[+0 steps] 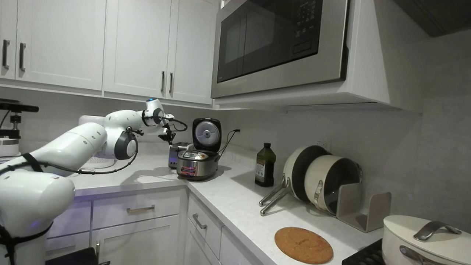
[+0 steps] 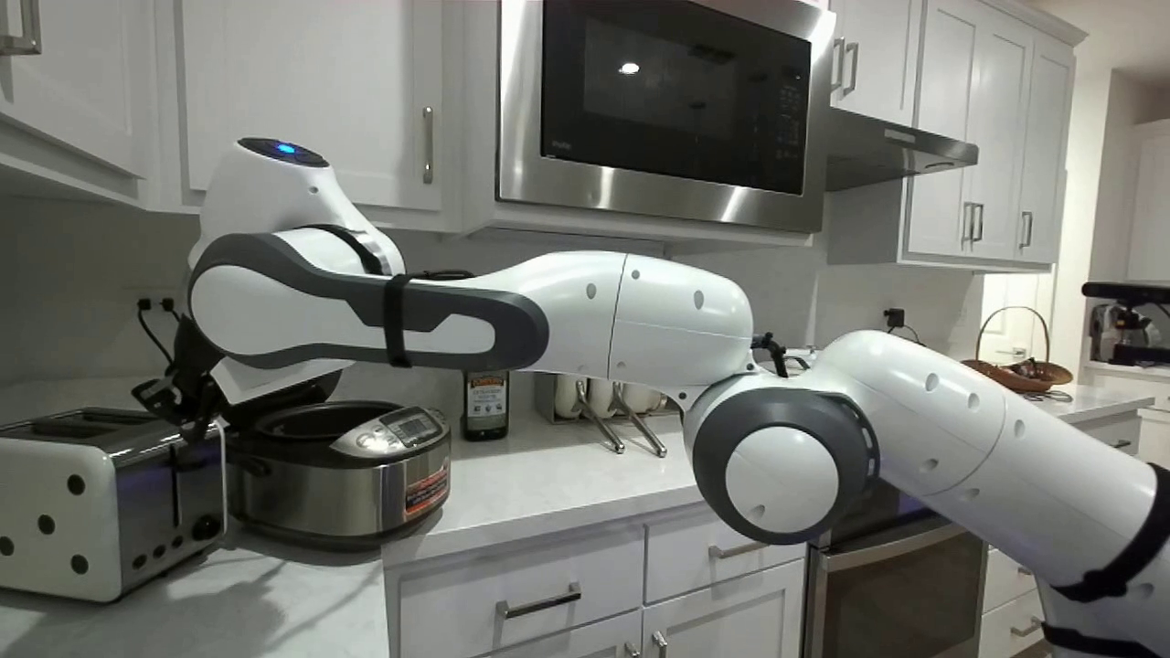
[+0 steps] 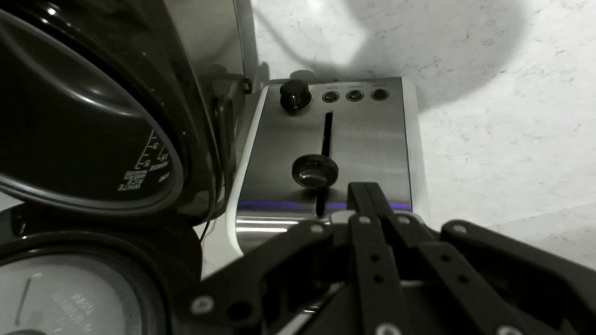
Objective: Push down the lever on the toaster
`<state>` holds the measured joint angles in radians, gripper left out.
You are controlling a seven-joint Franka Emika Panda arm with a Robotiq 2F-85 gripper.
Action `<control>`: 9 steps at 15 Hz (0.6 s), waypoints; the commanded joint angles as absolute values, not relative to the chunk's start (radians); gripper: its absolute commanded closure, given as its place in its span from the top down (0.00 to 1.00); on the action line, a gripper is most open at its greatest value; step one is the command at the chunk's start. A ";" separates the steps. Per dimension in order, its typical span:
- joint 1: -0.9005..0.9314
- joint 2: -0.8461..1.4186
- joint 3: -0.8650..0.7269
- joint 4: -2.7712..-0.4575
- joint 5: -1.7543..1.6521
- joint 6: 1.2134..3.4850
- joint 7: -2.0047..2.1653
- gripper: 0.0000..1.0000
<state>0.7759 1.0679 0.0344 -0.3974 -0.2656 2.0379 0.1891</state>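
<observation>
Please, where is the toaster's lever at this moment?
In the wrist view, the lever is near the image centre, partway along its slot on the toaster, just left of the shut end effector.

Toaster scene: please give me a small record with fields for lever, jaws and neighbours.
Toaster: on the counter
Lever: up, not pushed down
Jaws: shut, holding nothing; a gap to the lever shows in the wrist view
Beside toaster: rice cooker, lid open
Further along counter: bottle, upright
</observation>
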 commanded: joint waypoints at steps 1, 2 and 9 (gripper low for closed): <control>0.775 1.050 0.025 -0.439 -0.268 2.094 0.175 0.00; 0.775 1.056 0.023 -0.438 -0.269 2.110 0.172 0.00; 0.780 1.085 -0.029 -0.430 -0.297 2.218 0.208 0.00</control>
<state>0.7788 1.0964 -0.0008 -0.3965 -0.2732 2.1560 0.1847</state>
